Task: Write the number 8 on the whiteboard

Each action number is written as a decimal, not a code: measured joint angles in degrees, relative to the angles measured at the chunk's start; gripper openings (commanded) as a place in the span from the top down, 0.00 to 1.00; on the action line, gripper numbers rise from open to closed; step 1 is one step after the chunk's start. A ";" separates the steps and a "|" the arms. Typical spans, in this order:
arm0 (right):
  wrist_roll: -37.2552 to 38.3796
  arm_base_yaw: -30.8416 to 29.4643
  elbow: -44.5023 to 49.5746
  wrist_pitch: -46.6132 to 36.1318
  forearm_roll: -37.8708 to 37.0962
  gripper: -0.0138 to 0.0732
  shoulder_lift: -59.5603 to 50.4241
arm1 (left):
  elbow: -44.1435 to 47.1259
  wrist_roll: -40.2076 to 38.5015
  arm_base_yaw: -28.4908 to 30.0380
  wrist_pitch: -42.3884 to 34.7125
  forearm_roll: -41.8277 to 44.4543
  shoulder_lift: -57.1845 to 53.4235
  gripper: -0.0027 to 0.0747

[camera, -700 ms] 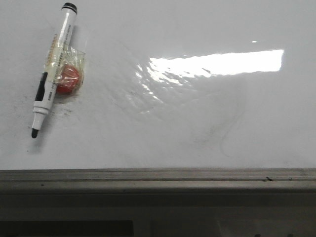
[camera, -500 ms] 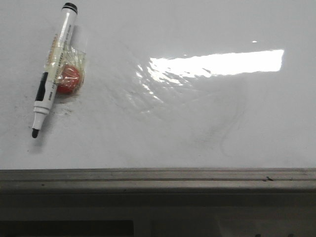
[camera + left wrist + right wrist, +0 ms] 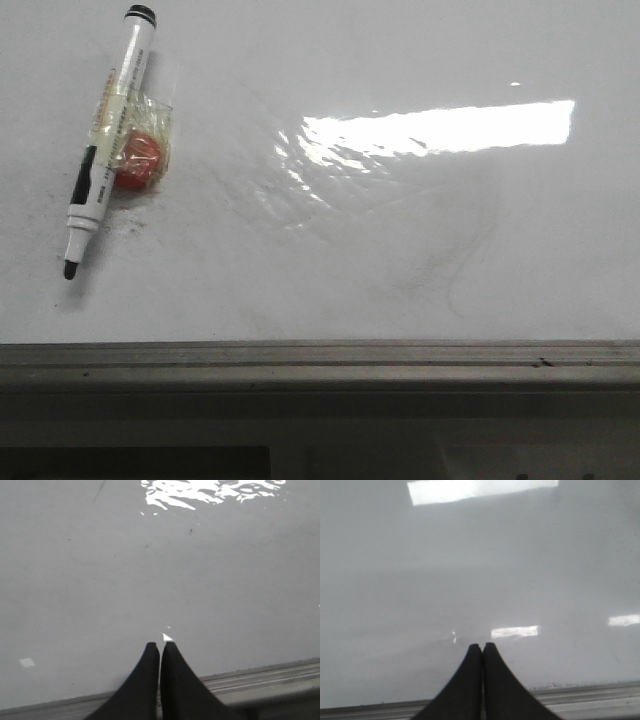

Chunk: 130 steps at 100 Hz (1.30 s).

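Observation:
The whiteboard (image 3: 330, 270) fills the front view, glossy white with faint grey erased strokes. No drawn number 8 shows on it. A white marker (image 3: 105, 140) with black ends lies at the far left of the board, tip toward me, with a red knob (image 3: 138, 160) taped to its side. Neither arm appears in the front view. My left gripper (image 3: 160, 645) is shut with nothing in it, over the board's near edge. My right gripper (image 3: 482, 645) is shut too, likewise empty above the near edge.
The board's grey metal frame (image 3: 320, 362) runs along the near side. A bright glare patch (image 3: 440, 128) lies on the board's middle right.

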 measured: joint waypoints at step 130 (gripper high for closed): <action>0.00 0.00 0.00 -2.03 0.81 0.91 0.00 | 0.00 0.00 0.00 -8.91 3.38 0.00 0.99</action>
